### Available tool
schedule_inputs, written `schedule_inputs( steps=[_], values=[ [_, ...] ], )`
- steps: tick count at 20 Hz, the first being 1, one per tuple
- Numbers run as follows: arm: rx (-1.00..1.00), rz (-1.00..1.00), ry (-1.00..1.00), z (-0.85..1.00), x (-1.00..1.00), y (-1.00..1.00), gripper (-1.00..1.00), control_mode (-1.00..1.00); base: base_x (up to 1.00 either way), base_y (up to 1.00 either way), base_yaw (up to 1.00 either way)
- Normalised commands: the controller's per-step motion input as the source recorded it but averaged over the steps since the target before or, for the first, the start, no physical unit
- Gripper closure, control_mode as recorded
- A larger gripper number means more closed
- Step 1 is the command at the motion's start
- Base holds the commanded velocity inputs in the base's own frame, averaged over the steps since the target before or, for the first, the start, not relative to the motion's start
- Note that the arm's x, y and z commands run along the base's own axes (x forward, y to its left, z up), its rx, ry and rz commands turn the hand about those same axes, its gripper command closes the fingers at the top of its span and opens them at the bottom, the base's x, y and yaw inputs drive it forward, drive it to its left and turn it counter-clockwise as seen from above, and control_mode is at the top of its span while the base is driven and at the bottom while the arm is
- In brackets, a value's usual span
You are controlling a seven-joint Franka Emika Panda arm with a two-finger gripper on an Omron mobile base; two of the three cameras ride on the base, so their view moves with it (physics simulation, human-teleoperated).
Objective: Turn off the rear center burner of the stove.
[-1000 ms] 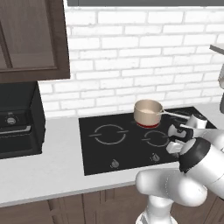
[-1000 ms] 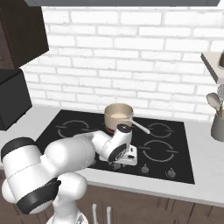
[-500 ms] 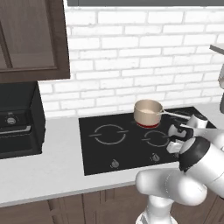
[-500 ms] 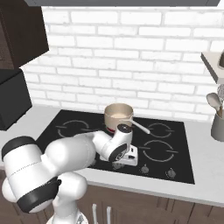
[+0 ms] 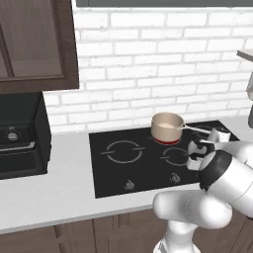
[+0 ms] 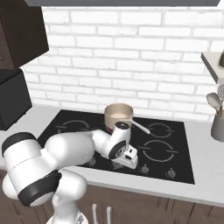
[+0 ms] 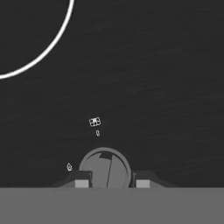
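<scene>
The stove [image 5: 113, 173] is a flat black glass cooktop [image 6: 183, 144] set in the counter. The rear center burner [image 5: 168, 141] glows red under a beige pot [image 5: 166, 126], which also stands at the back of the cooktop in the right base view [image 6: 118, 114]. My gripper [image 6: 124, 162] points down at the front row of knobs. In the hand view a round metallic knob [image 7: 106, 166] sits between the two fingertips [image 7: 82, 179], and my gripper [image 7: 112, 179] is open around it. A small burner diagram [image 7: 95, 121] is printed beyond the knob.
Other knobs line the front edge [image 5: 129, 185] [image 6: 144, 168] [image 6: 169, 173]. A boxy black oven appliance [image 5: 20, 138] stands on the counter to the left. A grey utensil holder [image 6: 217, 124] stands at the right. The pot's handle [image 6: 140, 127] reaches over the cooktop.
</scene>
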Motion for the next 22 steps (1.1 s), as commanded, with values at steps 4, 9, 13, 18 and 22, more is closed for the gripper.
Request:
schedule_inputs(
  steps=[4,9,13,18,22],
  values=[
    [0.00,-0.46,0.12,-0.04,0.00,0.00,1.00,-1.00,0.00,0.00,0.00],
    [0.00,-0.54,0.12,-0.07,0.00,0.00,1.00,-1.00,0.00,0.00,0.00],
    [0.00,-0.61,0.11,-0.10,0.00,0.00,1.00,-1.00,0.00,0.00,0.00],
    [0.00,-0.67,0.06,-0.12,0.00,0.00,1.00,-1.00,0.00,0.00,0.00],
    [0.00,-0.72,0.02,-0.12,0.00,0.00,1.00,-1.00,0.00,0.00,0.00]
  ],
)
